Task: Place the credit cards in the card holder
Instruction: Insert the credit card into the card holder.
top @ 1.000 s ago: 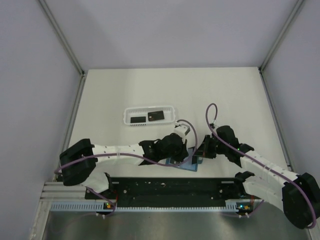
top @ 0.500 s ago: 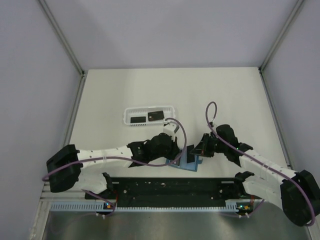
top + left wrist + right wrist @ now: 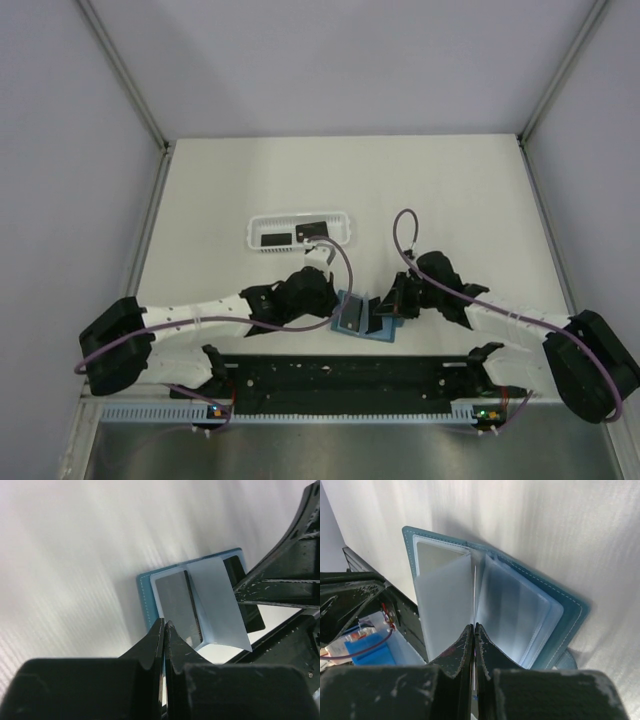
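The teal card holder (image 3: pixel 378 335) lies open near the table's front edge. A black credit card (image 3: pixel 353 313) sits in its left clear pocket (image 3: pixel 175 602). My left gripper (image 3: pixel 338 301) is shut, its tips (image 3: pixel 164 624) at that pocket's near edge; nothing shows held between them. My right gripper (image 3: pixel 386 305) is shut on another black credit card at the card holder (image 3: pixel 560 605) and holds it upright (image 3: pixel 215 600). Two more credit cards (image 3: pixel 275 238) (image 3: pixel 313 231) lie in the white basket.
The white basket tray (image 3: pixel 254 226) stands just behind the left arm. The black base rail (image 3: pixel 340 375) of the arms runs right in front of the card holder. Both wrists crowd over the holder.
My left gripper has drawn back to the left off the card holder, uncovering the card in its pocket. My right gripper has shifted slightly left with its black card.
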### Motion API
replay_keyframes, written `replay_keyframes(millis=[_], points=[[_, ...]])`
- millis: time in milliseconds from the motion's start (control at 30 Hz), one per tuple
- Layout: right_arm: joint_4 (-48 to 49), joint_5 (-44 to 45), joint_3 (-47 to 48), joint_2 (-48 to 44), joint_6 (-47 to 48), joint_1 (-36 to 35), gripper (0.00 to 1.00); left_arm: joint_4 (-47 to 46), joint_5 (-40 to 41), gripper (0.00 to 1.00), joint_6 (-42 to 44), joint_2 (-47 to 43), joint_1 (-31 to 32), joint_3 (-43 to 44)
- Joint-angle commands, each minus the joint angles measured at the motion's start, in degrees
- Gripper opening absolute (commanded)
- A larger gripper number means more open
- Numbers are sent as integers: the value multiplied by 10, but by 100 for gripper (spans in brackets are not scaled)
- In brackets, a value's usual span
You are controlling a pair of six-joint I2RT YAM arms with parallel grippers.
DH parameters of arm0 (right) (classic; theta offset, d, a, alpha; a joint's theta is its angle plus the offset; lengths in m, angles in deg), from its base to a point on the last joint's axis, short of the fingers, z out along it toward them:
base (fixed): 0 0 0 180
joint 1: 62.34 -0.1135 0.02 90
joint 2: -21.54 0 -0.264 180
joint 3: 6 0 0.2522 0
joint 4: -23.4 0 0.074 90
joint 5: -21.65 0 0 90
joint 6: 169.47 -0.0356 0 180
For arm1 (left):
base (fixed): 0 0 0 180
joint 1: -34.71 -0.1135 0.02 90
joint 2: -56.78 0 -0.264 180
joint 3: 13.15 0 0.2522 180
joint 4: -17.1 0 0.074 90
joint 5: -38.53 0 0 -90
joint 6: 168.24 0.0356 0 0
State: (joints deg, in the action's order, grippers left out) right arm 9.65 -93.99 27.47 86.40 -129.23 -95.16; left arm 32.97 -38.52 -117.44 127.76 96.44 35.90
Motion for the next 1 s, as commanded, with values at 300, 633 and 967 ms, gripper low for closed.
replay_keyframes(millis=[300,633,967], points=[[39,37,41,12,-18,-38,0,14,1,0,3,68,-12,6],[65,32,47,42,-28,-58,0,4,-20,0,-8,98,-11,-7],[81,43,48,69,-35,-74,0,-5,-25,0,-18,95,-5,-22]])
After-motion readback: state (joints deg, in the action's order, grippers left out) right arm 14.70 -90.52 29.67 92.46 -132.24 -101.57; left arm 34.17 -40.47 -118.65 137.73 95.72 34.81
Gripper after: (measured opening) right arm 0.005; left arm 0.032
